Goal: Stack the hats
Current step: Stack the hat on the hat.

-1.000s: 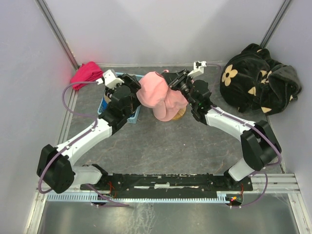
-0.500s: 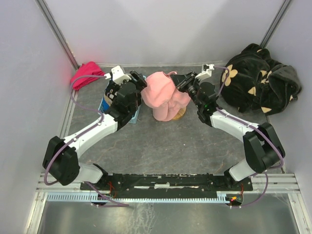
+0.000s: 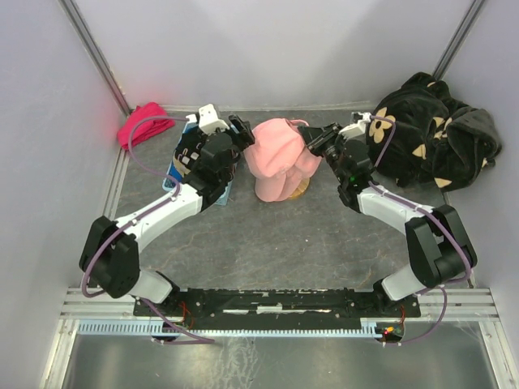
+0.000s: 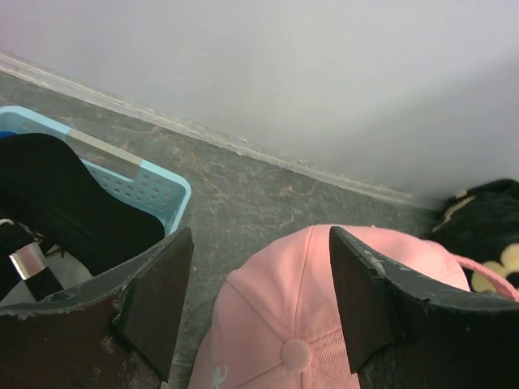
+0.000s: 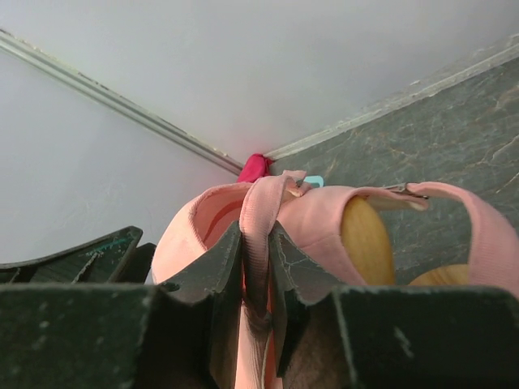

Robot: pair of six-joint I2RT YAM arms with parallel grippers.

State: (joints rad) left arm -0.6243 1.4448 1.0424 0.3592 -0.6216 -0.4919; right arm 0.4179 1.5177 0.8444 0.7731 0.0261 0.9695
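Note:
A pink hat (image 3: pixel 278 156) sits over a yellow wooden form (image 3: pixel 298 190) in the middle of the floor. My right gripper (image 3: pixel 313 139) is on its right side, shut on a fold of the pink hat's rear band (image 5: pixel 261 212). The band runs down between the two fingers. My left gripper (image 3: pixel 242 131) hovers at the hat's left side, open, with the pink crown (image 4: pixel 316 324) showing between its fingers and nothing held. A black hat (image 4: pixel 65 194) lies in a light blue basket (image 4: pixel 162 190) under the left arm.
A small red-pink cloth bundle (image 3: pixel 144 123) lies in the back left corner. A big black plush fabric with beige flowers (image 3: pixel 430 142) fills the back right. Grey walls close in the back and both sides. The blue basket (image 3: pixel 173 172) stands left of the form.
Both grippers have moved to the right. The right one has shifted right with the pink hat's band in it, and the hat now sits narrower and more upright on the form.

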